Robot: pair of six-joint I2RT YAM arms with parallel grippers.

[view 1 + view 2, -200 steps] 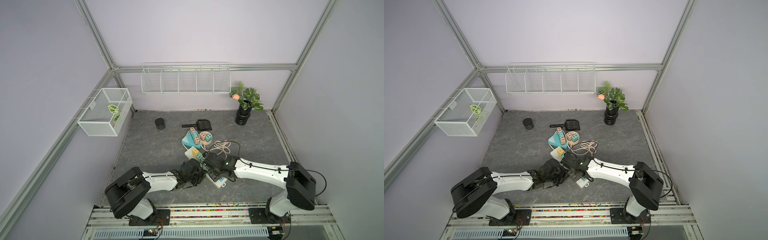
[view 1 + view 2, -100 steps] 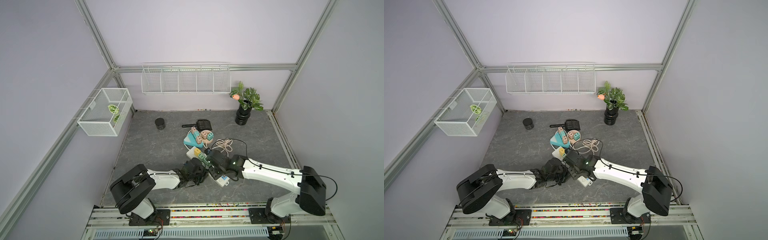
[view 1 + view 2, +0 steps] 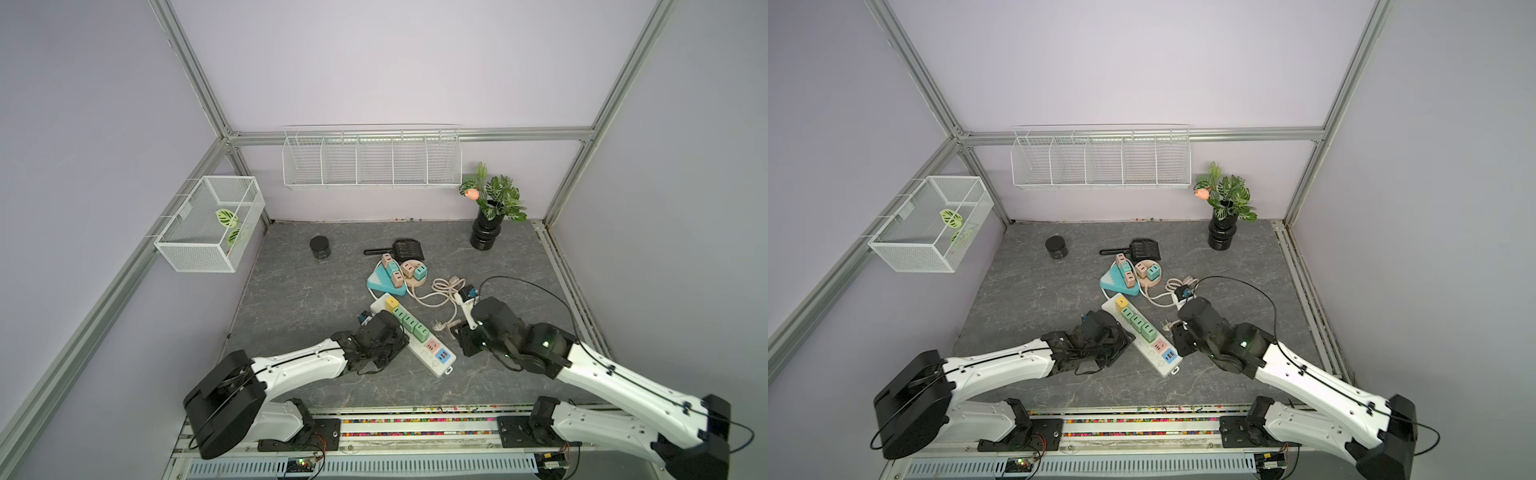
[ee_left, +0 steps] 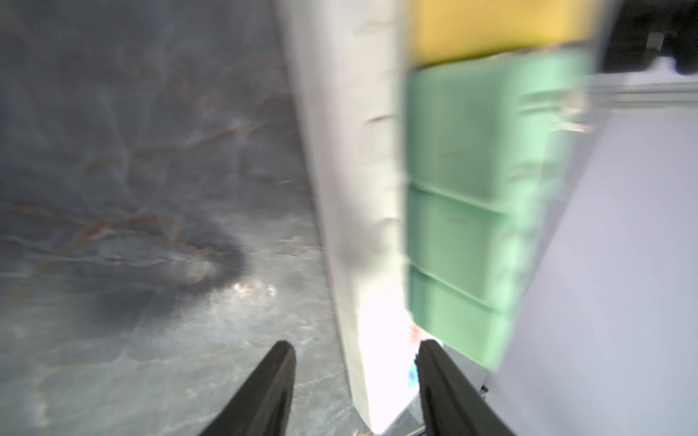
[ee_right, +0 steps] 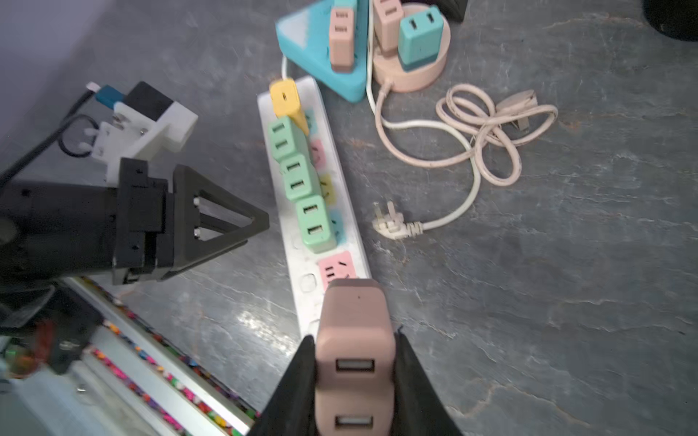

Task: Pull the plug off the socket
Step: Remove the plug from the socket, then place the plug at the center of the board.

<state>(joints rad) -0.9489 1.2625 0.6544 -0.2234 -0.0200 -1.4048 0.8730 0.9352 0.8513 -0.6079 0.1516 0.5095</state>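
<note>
A pink-brown plug with two USB ports sits between the fingers of my right gripper, which is shut on it and holds it clear above the near end of the white socket strip. An empty pink socket shows just ahead of the plug. In both top views the right gripper hangs to the right of the strip. My left gripper is open, with the strip's edge between its fingers. A yellow plug and three green plugs stay in the strip.
Behind the strip lie a teal triangular socket block, a round pink socket, a coiled cable and a loose white wall plug. Further back stand a black jar, a black scoop and a potted plant.
My right gripper has drawn back to the right and up with the pink-brown plug, away from the strip. The left gripper's jaws have opened from shut.
</note>
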